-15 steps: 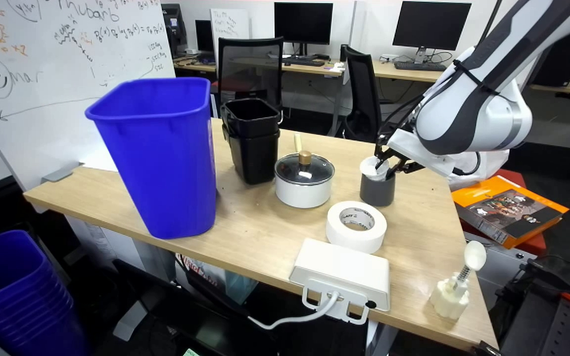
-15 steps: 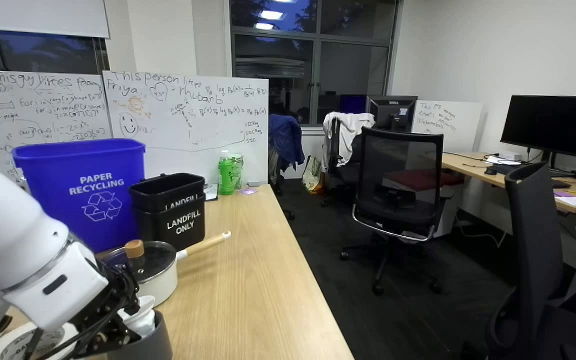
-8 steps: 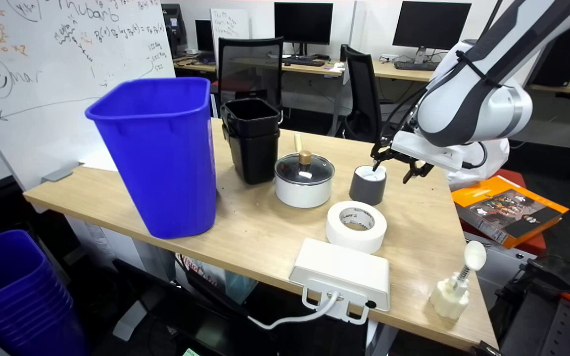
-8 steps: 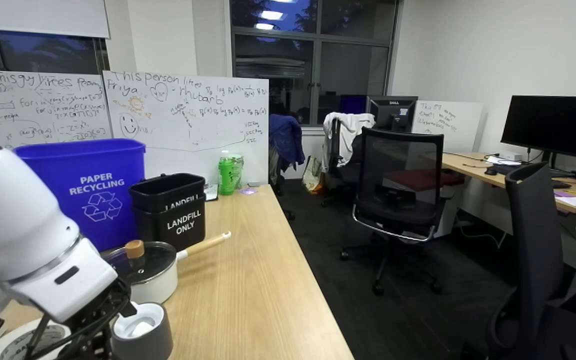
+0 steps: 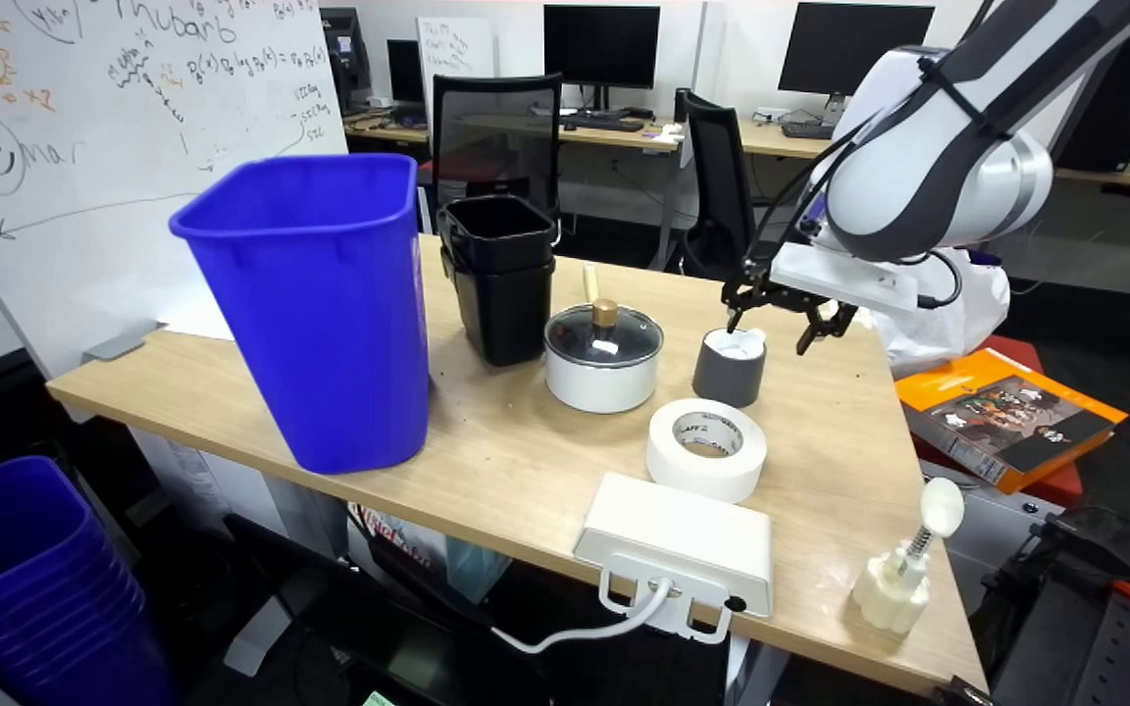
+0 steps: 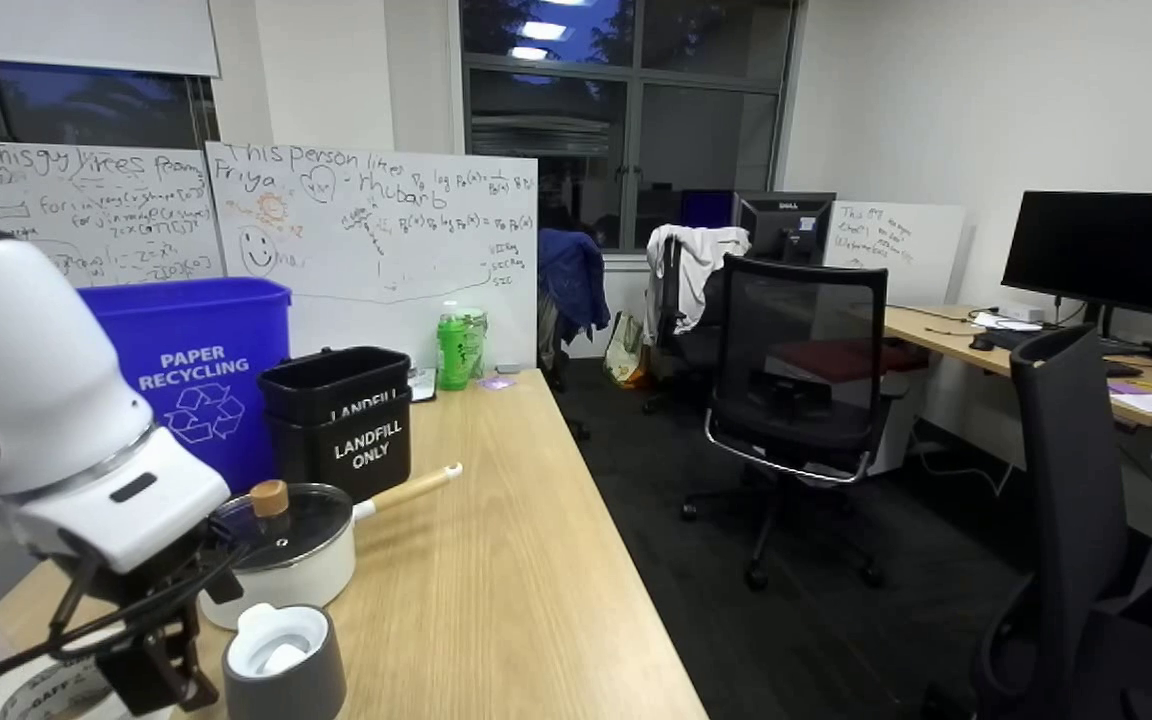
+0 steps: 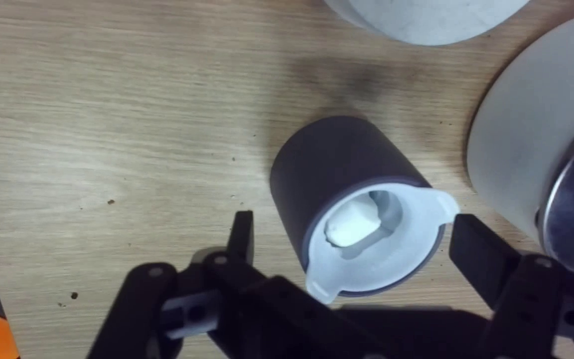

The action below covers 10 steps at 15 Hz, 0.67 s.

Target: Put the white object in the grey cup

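Pincer (image 5: 769, 336), black and two-fingered, hangs over the pale wooden worktop (image 5: 516, 451) with its jaws spread and gripping nothing, presumably to leave free the white, two-eared, plastic-looking insert (image 7: 406, 252) that sits just beside it in the mouth of the dark grey cylindrical cup (image 7: 327, 169), its ears lapping the rim, I'd guess, to keep it from sinking. The wrist view sets one black fingertip (image 7: 484, 259) seemingly against an ear, yet an exterior view shows a gap between finger and cup and, beyond the pincer, the wooden handle (image 6: 416, 488) of a white, glass-lidded pot (image 6: 321, 575), a handle the wrist view misses.
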Motion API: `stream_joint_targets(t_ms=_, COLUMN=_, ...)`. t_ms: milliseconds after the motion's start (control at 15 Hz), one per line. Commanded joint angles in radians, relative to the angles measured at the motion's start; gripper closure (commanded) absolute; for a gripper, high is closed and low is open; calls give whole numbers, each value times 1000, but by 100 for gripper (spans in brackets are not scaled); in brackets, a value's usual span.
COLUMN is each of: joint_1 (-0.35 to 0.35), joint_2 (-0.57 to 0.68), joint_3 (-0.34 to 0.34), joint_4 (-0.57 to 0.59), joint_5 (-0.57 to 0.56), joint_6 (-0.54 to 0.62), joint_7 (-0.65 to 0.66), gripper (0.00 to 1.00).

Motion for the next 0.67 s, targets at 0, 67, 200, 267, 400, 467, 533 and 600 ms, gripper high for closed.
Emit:
stream_joint_targets(t_ms=0, joint_1=-37, joint_2=-9, joint_3=34, joint_4=0, joint_5=-21, joint_6=-9, joint_7=13, gripper=0)
stream_joint_targets(t_ms=67, joint_1=-38, joint_2=-11, joint_3=33, joint_4=0, joint_5=-22, joint_6=-14, joint_7=13, gripper=0)
stream_joint_targets(t_ms=200, joint_1=-38, joint_2=-9, joint_3=31, joint_4=0, joint_5=-22, joint_6=-15, joint_7=13, gripper=0)
stream_joint_targets(t_ms=267, joint_1=-38, joint_2=-9, joint_3=31, joint_4=0, joint_5=-23, joint_6=-15, joint_7=13, gripper=0)
stream_joint_targets(t_ms=400, joint_1=-38, joint_2=-9, joint_3=31, joint_4=0, joint_5=-23, joint_6=-15, joint_7=13, gripper=0)
stream_joint_targets(t_ms=467, joint_1=-38, joint_2=-9, joint_3=31, joint_4=0, joint_5=-23, joint_6=-15, joint_7=13, gripper=0)
stream_joint_targets(t_ms=533, joint_1=-38, joint_2=-9, joint_3=31, joint_4=0, joint_5=-23, joint_6=-15, joint_7=13, gripper=0)
stream_joint_targets(t_ms=600, joint_1=-38, joint_2=-9, joint_3=31, joint_4=0, joint_5=-23, joint_6=-16, joint_7=13, gripper=0)
